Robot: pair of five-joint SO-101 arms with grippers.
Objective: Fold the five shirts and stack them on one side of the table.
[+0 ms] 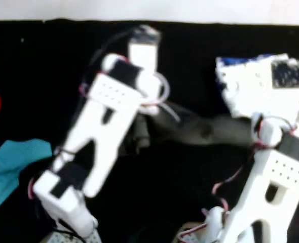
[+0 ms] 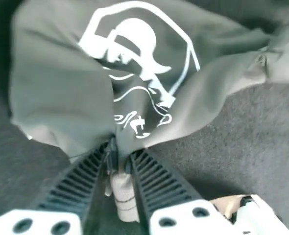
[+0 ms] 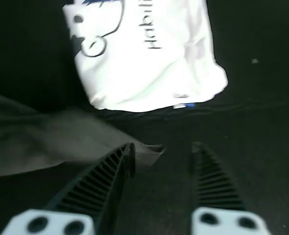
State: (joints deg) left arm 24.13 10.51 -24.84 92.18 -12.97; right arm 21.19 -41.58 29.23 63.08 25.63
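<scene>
Presently the left gripper [image 2: 119, 156] is clamped on a bunched edge of the grey shirt [image 2: 61, 83], which fans out from it over the dark table [image 2: 262, 147]. From above, the shirt's long axis runs from that grip across to the right gripper [image 3: 162, 151], whose jaws stand apart with the shirt's free corner just leaving one side of the gap. A folded white shirt [image 3: 144, 54] lies just beyond. Judgement: the right arm is nearer the free end.

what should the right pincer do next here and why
Probably finish opening the right pincer and let go of the corner of the grey shirt: its jaws stand open with that corner just at the gap, while the left pincer grips the shirt's other end.
</scene>
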